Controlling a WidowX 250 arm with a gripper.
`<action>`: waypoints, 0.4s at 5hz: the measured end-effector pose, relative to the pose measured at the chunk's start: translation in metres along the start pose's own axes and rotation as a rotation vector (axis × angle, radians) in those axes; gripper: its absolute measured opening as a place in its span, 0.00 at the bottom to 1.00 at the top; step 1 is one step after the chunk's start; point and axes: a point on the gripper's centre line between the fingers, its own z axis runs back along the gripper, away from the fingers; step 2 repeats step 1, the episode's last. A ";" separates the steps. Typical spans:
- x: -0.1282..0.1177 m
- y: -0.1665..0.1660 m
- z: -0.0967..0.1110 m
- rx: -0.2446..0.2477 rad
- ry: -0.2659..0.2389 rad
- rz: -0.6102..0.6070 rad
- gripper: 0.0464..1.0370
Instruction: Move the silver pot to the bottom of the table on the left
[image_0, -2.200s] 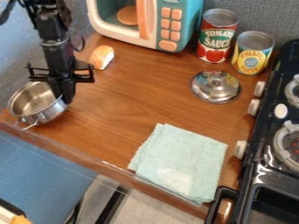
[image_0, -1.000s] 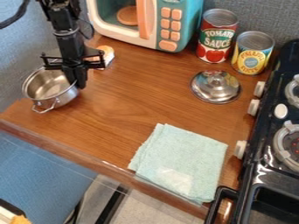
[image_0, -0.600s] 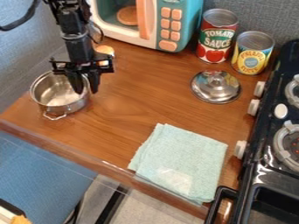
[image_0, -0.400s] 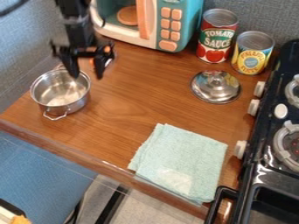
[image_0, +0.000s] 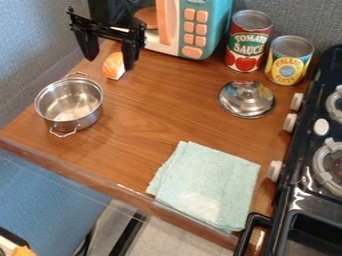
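Observation:
My gripper (image_0: 110, 61) hangs at the upper left, above and behind the pot, its two fingers spread wide with nothing held between them. Below it, the silver pot (image_0: 69, 104) stands upright on the left part of the wooden table (image_0: 143, 105), one handle toward the front edge and the other toward the back. Pot and gripper are apart.
An orange-and-white food piece (image_0: 114, 66) lies close by the right finger, with the toy microwave (image_0: 190, 30) behind. Two cans, tomato sauce (image_0: 248, 42) and pineapple (image_0: 289, 61), a silver lid (image_0: 246, 99), a folded cloth (image_0: 206, 185) and a black stove (image_0: 312, 165) stand rightward.
First the pot shifted right and a little toward the back with my gripper at its rim. Then the gripper opened, let it go and rose up and back; the pot stayed put.

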 end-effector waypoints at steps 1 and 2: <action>0.002 -0.005 0.001 -0.008 0.018 -0.092 0.96; 0.002 -0.005 0.001 -0.008 0.018 -0.092 0.96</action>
